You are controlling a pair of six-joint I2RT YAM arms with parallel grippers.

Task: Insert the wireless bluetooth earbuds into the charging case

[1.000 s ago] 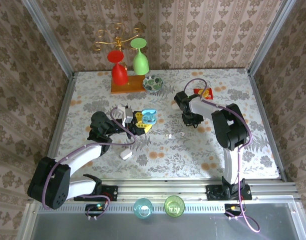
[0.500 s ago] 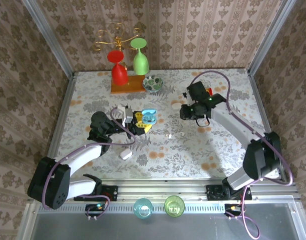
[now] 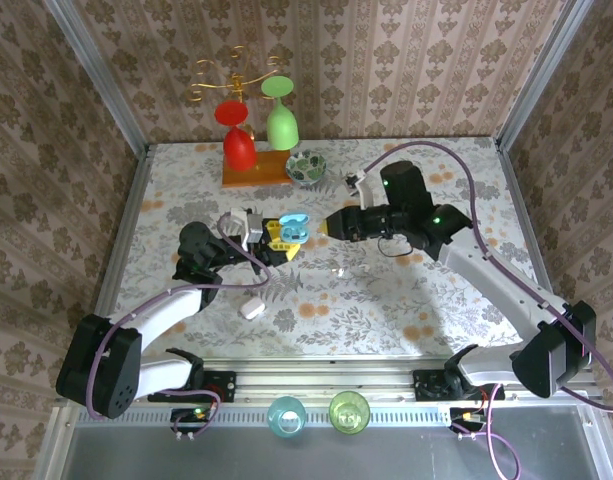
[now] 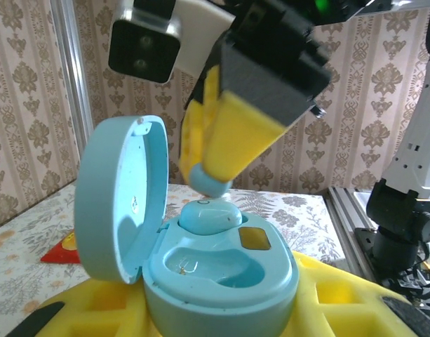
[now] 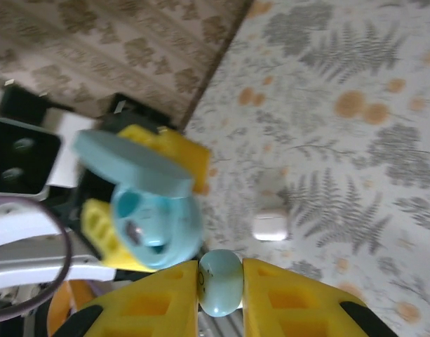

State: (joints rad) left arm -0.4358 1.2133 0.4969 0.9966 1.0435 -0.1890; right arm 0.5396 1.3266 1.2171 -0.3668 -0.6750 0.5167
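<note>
Right end effector [image 5: 220, 279] has its yellow fingers narrowed to a slim gap and pinches a small light blue bean-shaped plastic earbud [image 5: 220, 282] at the very tips. Just ahead of those tips and a little lower, the left end effector [image 3: 278, 240] clamps the light blue pebble-shaped plastic charging case [image 4: 222, 274] by its base. Its jaws are closed in on the case's sides, and the lid [image 4: 123, 196] is hinged up and open.

In the left wrist view, a second light blue earbud [image 4: 209, 215] appears already seated in the well farther from the left end effector. The nearer well [image 4: 200, 265] lies empty with its small gold contacts showing. The held earbud is close to the case but not touching it. A whitish rounded thing [image 5: 271, 226], bud or case unclear, lies on the floral counter [image 5: 355, 175] beyond the right end effector's tips.

The step in hand looks like the approach for seating this earbud. The next move likely calls for carrying it forward past the filled well and over the empty one. It would then need turning to match the hollow and lowering gently before release, with the left end effector holding the case steady.
</note>
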